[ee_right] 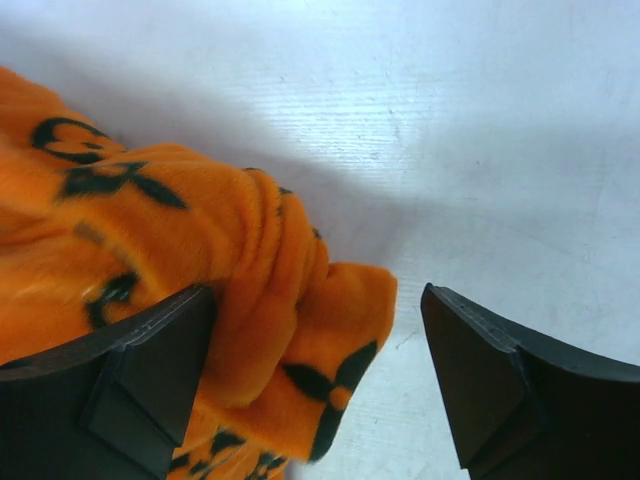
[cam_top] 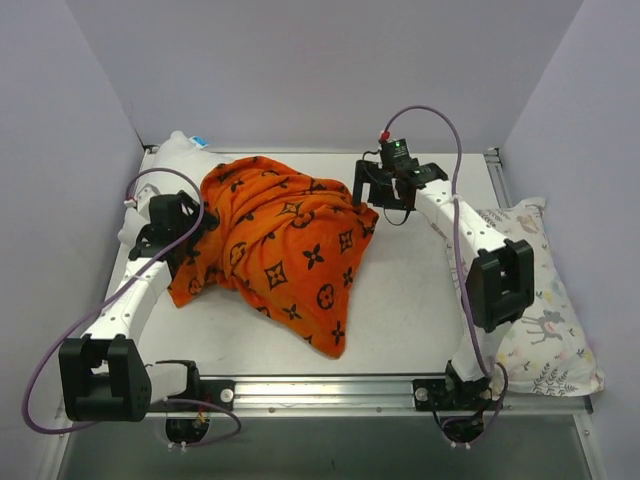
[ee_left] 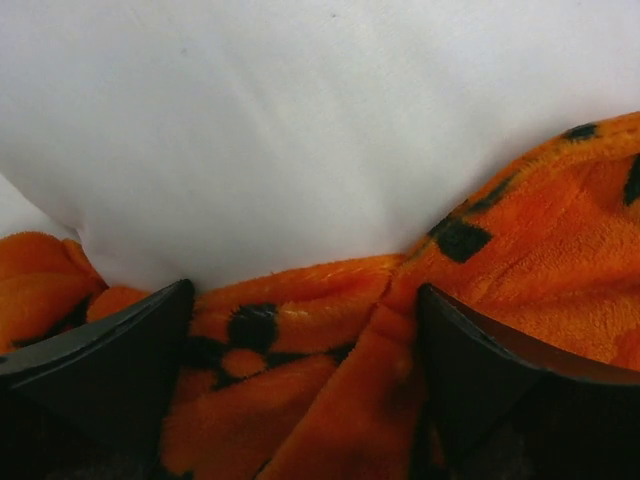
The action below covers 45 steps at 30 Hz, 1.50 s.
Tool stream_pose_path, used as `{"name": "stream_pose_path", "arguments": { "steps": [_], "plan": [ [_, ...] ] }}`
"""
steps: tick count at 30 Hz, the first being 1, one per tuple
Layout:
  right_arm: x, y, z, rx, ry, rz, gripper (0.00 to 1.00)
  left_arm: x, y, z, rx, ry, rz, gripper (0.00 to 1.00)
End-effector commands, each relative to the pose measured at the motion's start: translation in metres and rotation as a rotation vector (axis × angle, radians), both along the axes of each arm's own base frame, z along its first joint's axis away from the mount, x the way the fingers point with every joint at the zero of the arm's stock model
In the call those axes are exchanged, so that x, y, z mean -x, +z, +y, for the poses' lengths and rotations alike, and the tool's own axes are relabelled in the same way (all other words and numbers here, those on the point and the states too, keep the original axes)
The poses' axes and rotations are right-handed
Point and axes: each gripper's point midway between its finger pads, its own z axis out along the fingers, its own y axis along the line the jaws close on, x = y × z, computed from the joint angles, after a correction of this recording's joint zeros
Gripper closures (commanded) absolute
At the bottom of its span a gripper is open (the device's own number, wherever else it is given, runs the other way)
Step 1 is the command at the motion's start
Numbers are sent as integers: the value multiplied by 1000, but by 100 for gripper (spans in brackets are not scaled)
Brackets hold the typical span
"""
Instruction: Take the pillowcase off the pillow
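Note:
The orange pillowcase (cam_top: 285,245) with black motifs lies bunched over the pillow (cam_top: 176,152), whose white end pokes out at the back left. My left gripper (cam_top: 203,228) is at the cover's left edge, open. In the left wrist view the pillow (ee_left: 300,130) fills the top and folds of pillowcase (ee_left: 300,370) lie between the spread fingers (ee_left: 110,350). My right gripper (cam_top: 366,196) is open at the cover's far right corner. In the right wrist view that pillowcase corner (ee_right: 330,340) rests against one finger (ee_right: 140,370) and reaches nearly to the other.
A white pillow with a pastel animal print (cam_top: 545,300) lies along the table's right edge beside the right arm. Grey walls close in the table (cam_top: 420,290) on three sides. A metal rail (cam_top: 330,385) runs along the near edge.

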Motion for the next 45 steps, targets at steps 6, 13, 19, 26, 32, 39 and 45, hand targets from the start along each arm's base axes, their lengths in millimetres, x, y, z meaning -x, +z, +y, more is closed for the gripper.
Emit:
{"name": "stream_pose_path", "arguments": {
  "steps": [6, 13, 19, 26, 32, 39, 45],
  "plan": [
    [36, 139, 15, -29, 1, -318, 0, 15, -18, -16, 94, -23, 13, 4],
    [115, 134, 111, -1, 207, -355, 0, 30, -1, -40, 202, -102, -76, 29],
    [146, 94, 189, 26, 294, -306, 0, 40, 15, -47, 224, -137, -123, 55],
    [127, 71, 225, 58, 187, -325, 0, 41, 15, -49, 228, -155, -118, 54],
    [116, 51, 217, 126, 125, -336, 24, 42, 19, -47, 220, -162, -135, 40],
    [122, 42, 178, 157, 121, -304, 100, 35, 33, -5, 187, -90, -155, 3],
    [127, 49, 156, 122, 116, -296, 100, 36, 38, 23, 118, -11, -134, 3]
  ]
}}
